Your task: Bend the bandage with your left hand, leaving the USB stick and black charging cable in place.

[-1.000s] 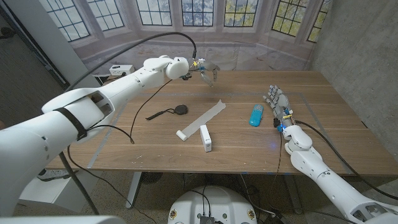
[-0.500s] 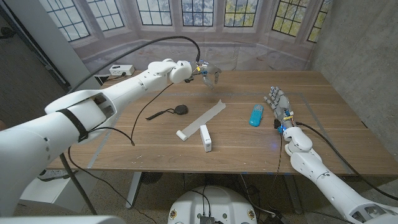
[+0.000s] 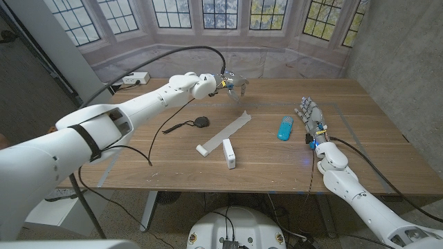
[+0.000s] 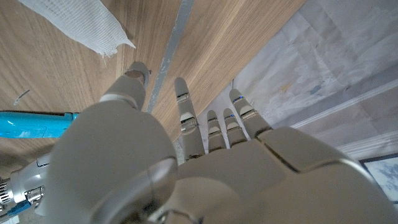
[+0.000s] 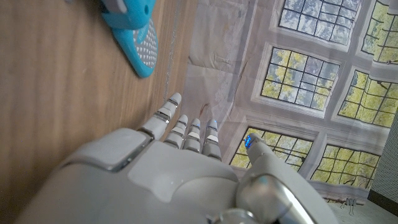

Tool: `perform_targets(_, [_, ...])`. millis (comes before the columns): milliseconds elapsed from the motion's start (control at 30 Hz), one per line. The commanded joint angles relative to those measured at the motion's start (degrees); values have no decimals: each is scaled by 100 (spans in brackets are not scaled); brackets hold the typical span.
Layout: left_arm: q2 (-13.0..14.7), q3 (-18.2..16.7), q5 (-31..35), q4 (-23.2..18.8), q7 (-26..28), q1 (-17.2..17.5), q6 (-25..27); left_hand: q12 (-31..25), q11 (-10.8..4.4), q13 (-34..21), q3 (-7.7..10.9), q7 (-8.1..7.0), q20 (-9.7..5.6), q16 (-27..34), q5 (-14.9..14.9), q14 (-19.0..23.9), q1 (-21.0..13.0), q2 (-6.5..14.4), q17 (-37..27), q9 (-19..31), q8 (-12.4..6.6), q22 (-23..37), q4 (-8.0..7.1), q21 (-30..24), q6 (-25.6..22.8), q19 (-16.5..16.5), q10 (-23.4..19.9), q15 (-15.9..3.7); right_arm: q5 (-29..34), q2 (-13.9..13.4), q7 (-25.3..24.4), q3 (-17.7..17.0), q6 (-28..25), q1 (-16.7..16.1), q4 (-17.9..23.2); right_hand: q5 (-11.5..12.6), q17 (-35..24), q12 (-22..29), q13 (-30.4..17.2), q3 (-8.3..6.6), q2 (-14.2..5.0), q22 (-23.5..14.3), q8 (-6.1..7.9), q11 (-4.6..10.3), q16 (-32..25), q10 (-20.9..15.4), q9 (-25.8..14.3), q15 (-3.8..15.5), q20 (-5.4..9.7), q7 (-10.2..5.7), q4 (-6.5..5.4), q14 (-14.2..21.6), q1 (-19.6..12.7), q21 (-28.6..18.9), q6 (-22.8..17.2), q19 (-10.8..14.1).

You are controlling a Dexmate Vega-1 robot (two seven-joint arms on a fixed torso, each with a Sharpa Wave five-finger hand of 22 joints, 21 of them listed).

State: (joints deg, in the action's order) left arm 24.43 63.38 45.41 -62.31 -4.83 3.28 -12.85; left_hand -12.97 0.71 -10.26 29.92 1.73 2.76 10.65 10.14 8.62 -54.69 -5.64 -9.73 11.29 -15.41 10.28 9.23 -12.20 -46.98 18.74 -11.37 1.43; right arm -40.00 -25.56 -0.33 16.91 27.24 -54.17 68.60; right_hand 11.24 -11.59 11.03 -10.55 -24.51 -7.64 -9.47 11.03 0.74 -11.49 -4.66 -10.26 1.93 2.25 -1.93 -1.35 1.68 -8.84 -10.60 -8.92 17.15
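Bandage (image 3: 225,132): white strip lying flat mid-bench. Long axis runs diagonally, the near end folded up toward your left front, the far end pointing toward the right rear. The left wrist view catches its frayed far end (image 4: 81,25).
Left hand (image 3: 233,84): above the rear half of the bench, just past the bandage's far end, not touching it. Your fingers (image 4: 184,112) are spread and hold nothing.
Right hand (image 3: 309,114): at the right side of the bench, standing on its edge, fingers (image 5: 169,112) straight, slightly apart, nothing in them.
USB stick (image 3: 229,153): white, just beside the bandage's near end on its right, long axis running front to back. Tightest spot on the bench.
Cable (image 3: 188,124): black, a round puck with a short tail, left of the bandage, apart from it.
Blue thing (image 3: 285,127): between the bandage and your right hand, near the hand; shows in the right wrist view (image 5: 130,31) too.
Bench (image 3: 173,162): bare wood rear of the bandage and along its left flank up to the cable; front edge lies close in front of the stick.
Arm cable: a black line hangs from your left arm and loops onto the bench at its left side (image 3: 142,142).
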Motion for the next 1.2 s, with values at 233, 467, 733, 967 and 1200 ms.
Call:
perform_targets(233, [-292, 211, -65, 458, 160, -79, -23, -1, -1, -24, -45, -21, -44, 31, -22, 52, -46, -6, -17, 18, 18, 12, -17, 15, -70, -7, -60, 24, 21, -115, 63, -29, -48, 87, 51, -11, -18, 18, -31, -25, -20, -9, 16, -29, -50, -10, -26, 68, 277, -2, 20, 32, -6, -28, -61, 51])
perform_targets(467, [-327, 273, -107, 551, 180, -104, -42, 6, 15, -25, -69, -37, -51, 24, -18, 56, -50, 7, -18, 24, 29, 14, -26, 18, -84, -11, -74, 28, 105, -201, 12, -25, -98, 125, 197, -12, -20, 14, -31, -25, -24, -9, 14, -24, -51, -1, -26, 69, 276, 2, 24, 33, -8, -27, -62, 51])
perform_targets(733, [-344, 333, -119, 581, 115, -128, 3, 21, -9, -25, -97, -31, -48, 13, -13, 49, -54, 26, -19, 30, 42, 16, -37, 25, -98, -25, -72, 30, 136, -199, 0, 7, -155, 195, 207, -13, -23, 17, -31, -24, -28, -9, 12, -33, -53, -9, -27, 62, 273, -1, 26, 35, -5, -25, -67, 50])
perform_targets(967, [-335, 368, -96, 551, 151, -108, 60, 34, 0, -25, -127, -24, -58, 4, -6, 45, -53, 48, -19, 36, 52, 18, -50, 33, -126, -44, -77, 29, 181, -187, 43, 45, -152, 308, 160, -13, -23, 20, -32, -28, -41, -9, 16, -46, -55, -18, -27, 65, 282, 12, 36, 37, -16, -24, -85, 51])
perform_targets(1200, [-275, 358, -50, 383, 174, -20, 239, 40, -43, -25, -156, -28, -60, 5, 1, 60, -46, 72, -20, 41, 71, 19, -64, 32, -128, -45, -94, 17, 207, -175, 101, 82, -162, 417, 99, -13, -23, 23, -32, -31, -50, -9, 20, -53, -58, -30, -28, 54, 283, 27, 48, 43, -27, -24, -102, 53])
